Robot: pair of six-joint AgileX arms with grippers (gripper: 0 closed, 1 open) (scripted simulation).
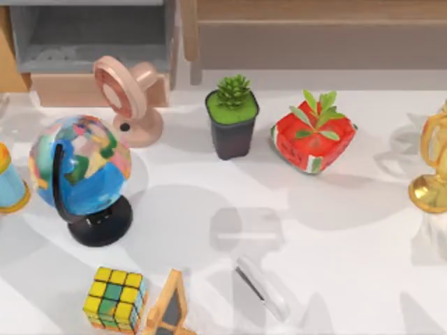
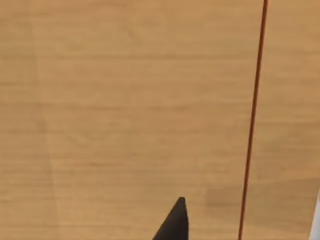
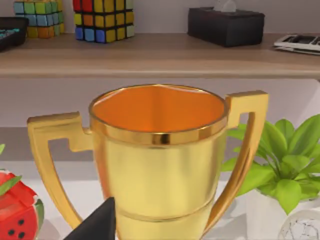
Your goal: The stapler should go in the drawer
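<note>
Stapler [image 1: 261,287] flat on surface [image 1: 349,244] near front edge, beside chalkboard [image 1: 167,307]. Drawer [image 1: 91,42] open at back left. Pincer state on both arms: cannot tell.

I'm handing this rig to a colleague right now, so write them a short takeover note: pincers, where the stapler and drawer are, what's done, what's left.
Left pincer: a dark fingertip over a tan wooden surface in the left wrist view; holds nothing visible.
Right pincer: a dark fingertip close in front of the gold trophy, at the table's right.
Stapler: lying on the white table near the front edge, right of the small chalkboard, untouched.
Drawer: open at the back left, nothing visible inside it.
Done: nothing yet.
Left: grasp the stapler, carry it over, place it in the drawer.
</note>
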